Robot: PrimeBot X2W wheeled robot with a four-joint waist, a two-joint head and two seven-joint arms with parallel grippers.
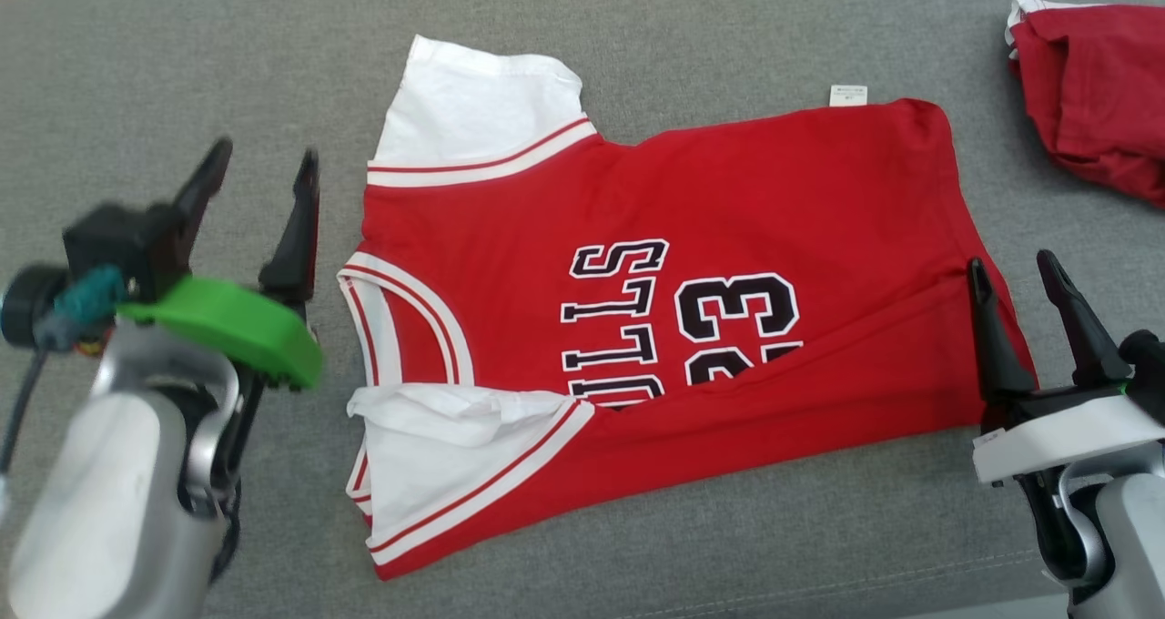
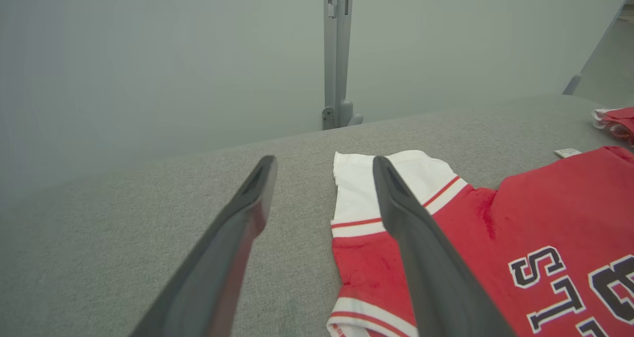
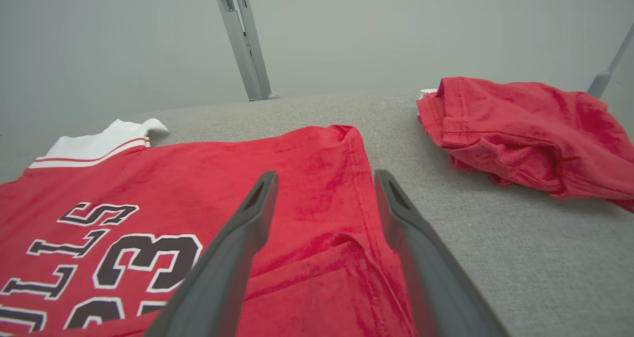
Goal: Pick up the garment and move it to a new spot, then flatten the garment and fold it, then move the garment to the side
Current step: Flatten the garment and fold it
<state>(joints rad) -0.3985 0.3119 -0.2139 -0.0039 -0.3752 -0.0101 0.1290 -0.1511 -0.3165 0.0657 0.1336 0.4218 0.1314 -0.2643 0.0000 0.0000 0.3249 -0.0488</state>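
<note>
Red-and-white basketball jersey [image 1: 692, 264] lies part-folded on grey fabric-covered table [image 1: 182, 73]; left claw [image 1: 264, 155] and right claw [image 1: 1011, 260] spread wide, empty

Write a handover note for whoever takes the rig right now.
Left gripper: open, empty, beside the jersey's collar end.
Right gripper: open, empty, at the hem end.
Jersey: spread on the grey table, near long edge folded over part of the lettering.
Second red garment: bunched, far right, apart.
Done: placed, flattened, first fold.
Left: probably more folds, then move it aside.
</note>
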